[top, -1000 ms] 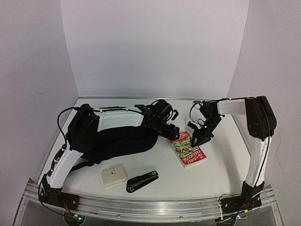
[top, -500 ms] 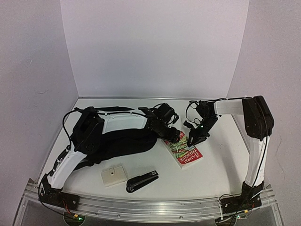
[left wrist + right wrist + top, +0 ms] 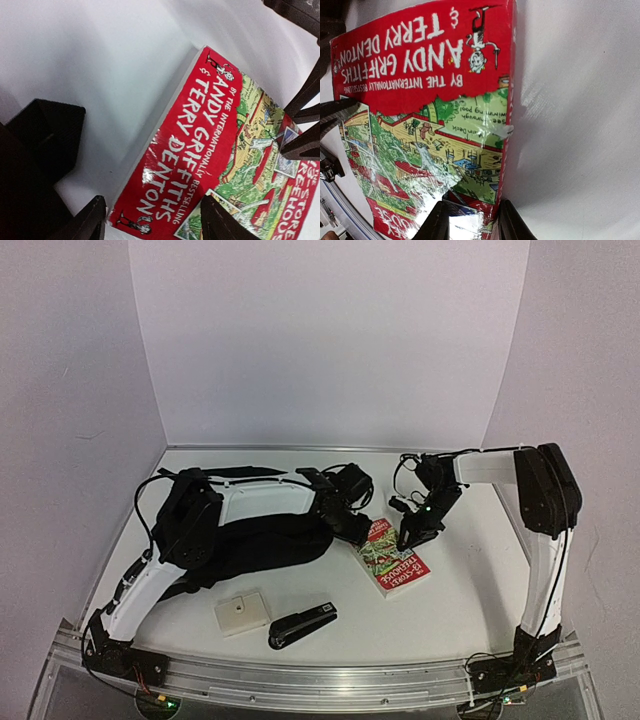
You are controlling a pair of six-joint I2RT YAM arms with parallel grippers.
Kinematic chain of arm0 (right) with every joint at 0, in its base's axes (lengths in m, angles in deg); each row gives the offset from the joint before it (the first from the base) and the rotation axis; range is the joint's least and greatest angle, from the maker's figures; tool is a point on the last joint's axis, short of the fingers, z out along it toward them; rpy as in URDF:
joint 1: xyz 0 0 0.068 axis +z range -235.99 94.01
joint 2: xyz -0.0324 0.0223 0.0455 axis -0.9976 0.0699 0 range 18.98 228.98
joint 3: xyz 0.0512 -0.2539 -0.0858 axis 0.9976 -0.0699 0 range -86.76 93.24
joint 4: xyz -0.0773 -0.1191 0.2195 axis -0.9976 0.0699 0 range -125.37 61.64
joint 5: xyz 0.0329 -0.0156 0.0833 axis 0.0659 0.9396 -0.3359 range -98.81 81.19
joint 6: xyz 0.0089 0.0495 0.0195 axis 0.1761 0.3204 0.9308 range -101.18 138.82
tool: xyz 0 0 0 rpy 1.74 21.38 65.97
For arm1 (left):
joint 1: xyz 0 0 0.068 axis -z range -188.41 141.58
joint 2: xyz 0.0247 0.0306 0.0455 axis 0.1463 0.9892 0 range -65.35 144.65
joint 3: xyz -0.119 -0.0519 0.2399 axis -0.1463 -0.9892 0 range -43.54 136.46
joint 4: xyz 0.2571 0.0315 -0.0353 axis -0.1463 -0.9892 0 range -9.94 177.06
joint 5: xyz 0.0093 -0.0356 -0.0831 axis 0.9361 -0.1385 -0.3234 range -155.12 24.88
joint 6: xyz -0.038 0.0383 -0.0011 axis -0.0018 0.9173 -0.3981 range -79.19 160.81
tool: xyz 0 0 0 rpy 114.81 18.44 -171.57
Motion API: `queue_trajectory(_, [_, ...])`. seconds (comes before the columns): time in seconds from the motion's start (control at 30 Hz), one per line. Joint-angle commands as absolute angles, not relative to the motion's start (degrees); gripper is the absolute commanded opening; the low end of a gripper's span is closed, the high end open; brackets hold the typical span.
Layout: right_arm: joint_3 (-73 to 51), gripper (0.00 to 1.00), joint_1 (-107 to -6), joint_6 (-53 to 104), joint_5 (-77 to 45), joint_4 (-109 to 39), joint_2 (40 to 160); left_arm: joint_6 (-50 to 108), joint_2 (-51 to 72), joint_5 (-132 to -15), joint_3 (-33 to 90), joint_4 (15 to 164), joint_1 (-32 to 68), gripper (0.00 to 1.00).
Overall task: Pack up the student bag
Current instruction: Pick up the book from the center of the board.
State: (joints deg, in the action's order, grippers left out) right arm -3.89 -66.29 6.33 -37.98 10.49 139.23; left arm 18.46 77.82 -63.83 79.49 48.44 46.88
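Note:
The student bag lies flat and black at left centre, under my left arm; its dark edge shows in the left wrist view. A red picture book lies flat just right of it. My left gripper is open over the book's end nearest the bag, its fingertips straddling that corner. My right gripper stands on the book's right edge, jaws a little apart, one finger on the cover and one beside the edge. Its fingers show in the left wrist view.
A black stapler and a small white box lie near the front, below the bag. White walls close the back and both sides. A metal rail runs along the front edge.
Both grippers have shifted left toward the bag, and the book has slid a little left with them.

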Motion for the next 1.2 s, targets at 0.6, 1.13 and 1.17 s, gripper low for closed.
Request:
queue_trajectory(0.6, [-4.70,0.31,-62.91,7.99,-31.74,6.12,145.26,16.89,62.70,-75.69,63.80,68.05,46.57,0.28])
queue_trajectory(1.13, [-4.93,0.32,-62.90,7.39,-32.37,6.21,144.13,9.46,70.63,-79.15,67.50,60.32,42.61,0.33])
queue_trajectory(1.17, [-4.88,0.32,-62.90,7.39,-32.39,6.21,144.13,9.25,70.34,-78.96,66.72,60.24,42.42,0.33])
